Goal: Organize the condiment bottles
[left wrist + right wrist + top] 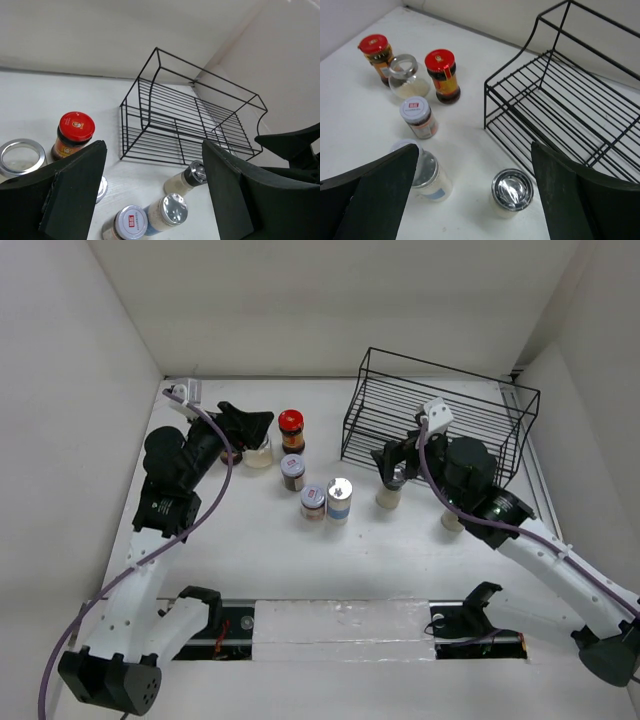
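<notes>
Several condiment bottles stand on the white table. My right gripper [394, 466] [474, 148] is open just above a pale shaker [512, 192] [388, 494] with a black-and-silver cap, which shows between the fingers without touching them. My left gripper [246, 428] [154, 145] is open and empty above a clear silver-rimmed jar [258, 453] [20, 155]. A red-capped jar [291, 429] [75, 132], a dark jar [292, 472], a white-lidded jar [313, 502] [418, 117] and a silver-capped shaker [340, 498] [432, 175] cluster in the middle. A second red-capped jar [377, 54] stands to the left of the clear jar.
The black wire rack [440, 420] [570, 100] [190, 125] stands empty at the back right, close to my right gripper. Another pale bottle [452, 521] is partly hidden under the right arm. White walls enclose the table on three sides.
</notes>
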Controlling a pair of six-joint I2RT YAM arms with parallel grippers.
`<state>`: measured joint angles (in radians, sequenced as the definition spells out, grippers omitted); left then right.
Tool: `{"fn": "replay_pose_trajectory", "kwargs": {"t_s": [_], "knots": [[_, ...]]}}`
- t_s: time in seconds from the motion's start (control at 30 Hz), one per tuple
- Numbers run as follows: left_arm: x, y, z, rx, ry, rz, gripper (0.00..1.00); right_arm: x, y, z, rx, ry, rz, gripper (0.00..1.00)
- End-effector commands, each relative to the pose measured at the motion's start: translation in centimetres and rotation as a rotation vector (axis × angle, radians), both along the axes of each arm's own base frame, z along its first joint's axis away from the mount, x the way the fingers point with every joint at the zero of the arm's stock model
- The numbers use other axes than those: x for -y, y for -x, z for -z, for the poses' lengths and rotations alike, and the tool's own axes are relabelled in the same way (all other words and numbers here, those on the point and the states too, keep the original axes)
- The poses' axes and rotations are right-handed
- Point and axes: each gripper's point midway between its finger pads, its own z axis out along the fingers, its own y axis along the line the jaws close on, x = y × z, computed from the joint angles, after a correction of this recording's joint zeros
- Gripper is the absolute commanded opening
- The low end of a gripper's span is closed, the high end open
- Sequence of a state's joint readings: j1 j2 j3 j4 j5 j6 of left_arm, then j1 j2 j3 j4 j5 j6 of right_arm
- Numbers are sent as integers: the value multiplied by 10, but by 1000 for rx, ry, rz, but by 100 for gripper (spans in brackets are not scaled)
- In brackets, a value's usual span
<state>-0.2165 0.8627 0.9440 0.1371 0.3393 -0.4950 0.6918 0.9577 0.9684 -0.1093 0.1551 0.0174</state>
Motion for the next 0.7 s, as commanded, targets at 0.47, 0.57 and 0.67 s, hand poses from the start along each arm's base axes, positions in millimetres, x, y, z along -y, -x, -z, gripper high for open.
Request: {"fn": "replay_pose_trajectory", "kwargs": {"t_s": [0.47,0.57,0.67], "knots": [[0,-13,14,-7,-36,-16,14,2,-11,86,-255,140,102,72],[-2,-16,20,-22,-48,-27,28,-6,-13,112,-316,172,86,100],[0,-15,17,-18,-38,-16,42,0,-15,126,-354,222,119,100]]}}
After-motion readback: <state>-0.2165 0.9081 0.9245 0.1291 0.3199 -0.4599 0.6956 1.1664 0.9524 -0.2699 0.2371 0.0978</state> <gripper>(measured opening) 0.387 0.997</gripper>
